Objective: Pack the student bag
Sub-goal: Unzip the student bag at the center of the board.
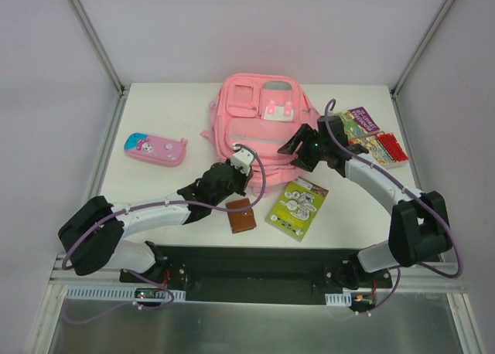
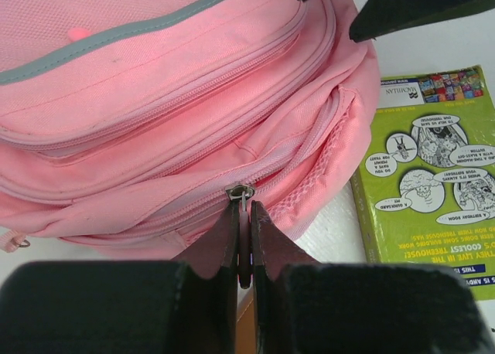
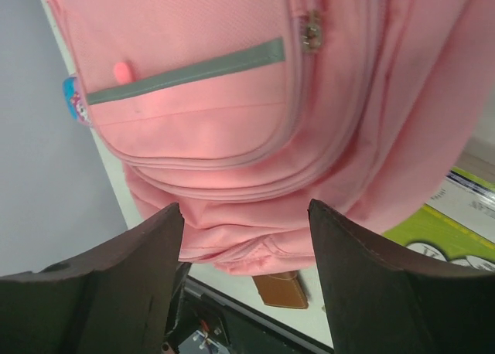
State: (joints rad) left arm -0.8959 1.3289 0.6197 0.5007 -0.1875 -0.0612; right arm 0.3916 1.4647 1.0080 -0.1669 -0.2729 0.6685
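Lying front-up, student bag (image 1: 259, 122), long axis near-to-far

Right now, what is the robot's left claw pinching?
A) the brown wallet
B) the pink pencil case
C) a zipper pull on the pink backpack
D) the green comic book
C: in the left wrist view, the left claw has its two fingers pressed together on the zipper pull at the lower edge of the pink backpack.
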